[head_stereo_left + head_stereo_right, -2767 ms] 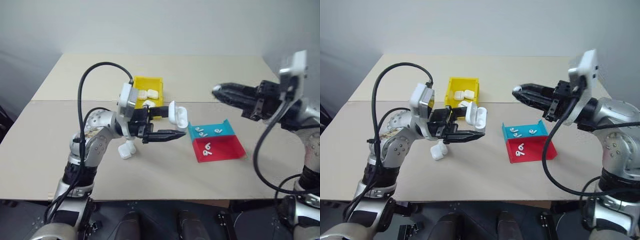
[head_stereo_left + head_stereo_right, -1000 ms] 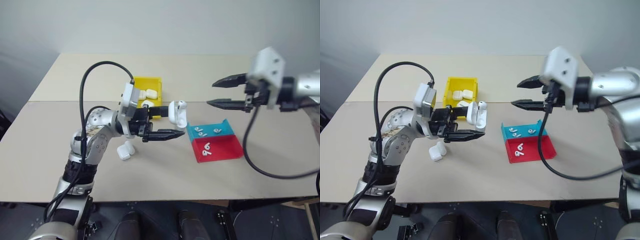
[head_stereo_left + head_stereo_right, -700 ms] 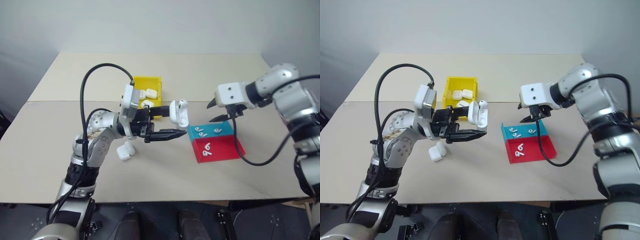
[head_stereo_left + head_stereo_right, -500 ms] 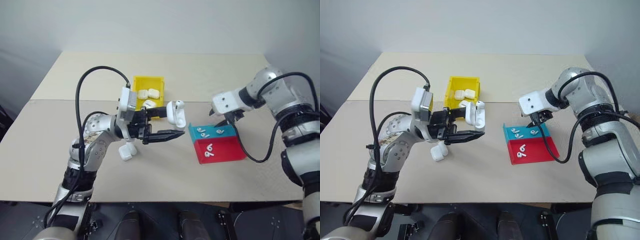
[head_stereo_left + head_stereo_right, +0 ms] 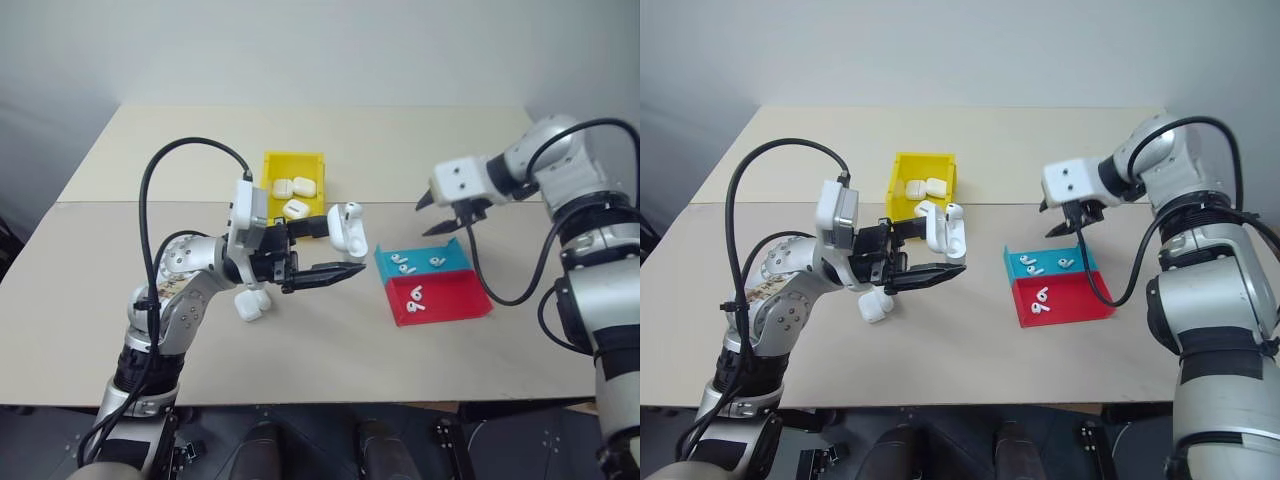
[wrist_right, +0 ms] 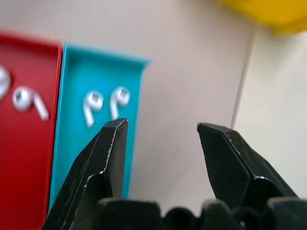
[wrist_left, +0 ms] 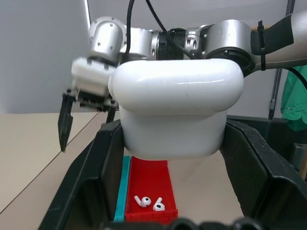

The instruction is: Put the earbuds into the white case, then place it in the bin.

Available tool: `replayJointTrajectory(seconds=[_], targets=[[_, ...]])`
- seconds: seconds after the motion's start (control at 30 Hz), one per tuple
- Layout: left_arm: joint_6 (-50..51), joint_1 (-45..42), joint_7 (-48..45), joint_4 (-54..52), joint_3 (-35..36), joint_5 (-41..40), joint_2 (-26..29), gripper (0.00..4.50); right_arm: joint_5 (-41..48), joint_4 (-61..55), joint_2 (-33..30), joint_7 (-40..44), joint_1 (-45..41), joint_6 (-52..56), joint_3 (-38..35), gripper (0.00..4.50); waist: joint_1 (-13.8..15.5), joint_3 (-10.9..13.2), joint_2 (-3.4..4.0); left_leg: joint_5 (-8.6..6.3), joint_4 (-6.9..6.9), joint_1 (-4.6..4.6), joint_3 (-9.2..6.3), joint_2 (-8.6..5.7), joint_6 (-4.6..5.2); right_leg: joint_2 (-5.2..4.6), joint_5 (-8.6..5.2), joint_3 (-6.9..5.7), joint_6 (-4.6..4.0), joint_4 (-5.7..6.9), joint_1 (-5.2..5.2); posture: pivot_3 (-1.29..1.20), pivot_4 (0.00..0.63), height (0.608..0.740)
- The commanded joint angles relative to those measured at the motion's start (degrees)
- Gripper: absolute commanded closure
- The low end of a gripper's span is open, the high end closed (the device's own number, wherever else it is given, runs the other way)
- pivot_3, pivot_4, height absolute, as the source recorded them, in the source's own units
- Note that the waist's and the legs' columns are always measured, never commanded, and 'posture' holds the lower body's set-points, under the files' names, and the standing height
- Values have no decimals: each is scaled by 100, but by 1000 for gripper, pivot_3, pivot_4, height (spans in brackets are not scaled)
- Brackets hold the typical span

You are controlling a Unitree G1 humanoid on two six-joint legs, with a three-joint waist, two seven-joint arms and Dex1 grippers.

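Table [image 5: 330, 360] of pale beige board carries the scene. At its centre the left gripper [image 5: 325, 250] clenches the small rounded glossy white plastic case [image 5: 348, 229], held above the surface with its hinged lid swung up and one tiny white earbud [image 5: 353, 209] poking out of the top. At about ten o'clock from that case sits the small bright yellow rectangular plastic bin [image 5: 293, 189] (three similar white cases inside). At four o'clock lie the teal tray [image 5: 420, 262] and, touching it, the red tray [image 5: 437, 298], each holding loose earbuds [image 5: 415, 298]. The right gripper [image 5: 437, 214] hovers above the teal tray's far edge, fingers spread, grasping nothing. Another white case [image 5: 251, 302] rests under the left arm.
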Motion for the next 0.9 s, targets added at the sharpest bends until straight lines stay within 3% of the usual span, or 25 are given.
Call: replayJointTrajectory(seconds=[0.03, 0.23, 0.27, 0.53, 0.9], targets=[[-32, -106, -86, -108, 57, -107, 46, 1734, 947, -1042, -389, 350, 192, 984, -477, 2341, 24, 0, 0, 0, 0, 0, -1, 0, 0, 0, 0, -2, 0, -1, 2, 0, 150, 740], [-41, -313, -225, 128, -37, -75, -29, 1734, 2790, -4079, -641, -439, 1409, 4243, -1921, 4329, 36, 0, 0, -1, 2, -1, -2, -1, 1, 1, 0, 0, 0, 4, 1, 0, 150, 740], [-42, -338, -254, 155, -50, -75, -34, 1734, 2963, -4550, -649, -623, 1648, 4561, -2056, 4492, 37, -1, 1, -1, 2, -1, -2, -1, 1, 1, 0, -1, 0, 4, 2, 0, 150, 740], [-56, -553, -446, 402, -117, -45, -109, 1734, 3797, -7124, -476, -2111, 2749, 6392, -2458, 4492, 7, -1, 0, -1, 6, 0, -5, -2, 2, 2, 0, 0, 0, 7, 2, 0, 150, 740], [-61, -648, -542, 515, -140, -25, -159, 1734, 4816, -8217, -492, -2721, 3030, 7131, -2667, 4492, 10, -1, 0, -1, 6, -1, -7, -2, 2, 2, 0, -1, 1, 4, 3, 0, 150, 740]])
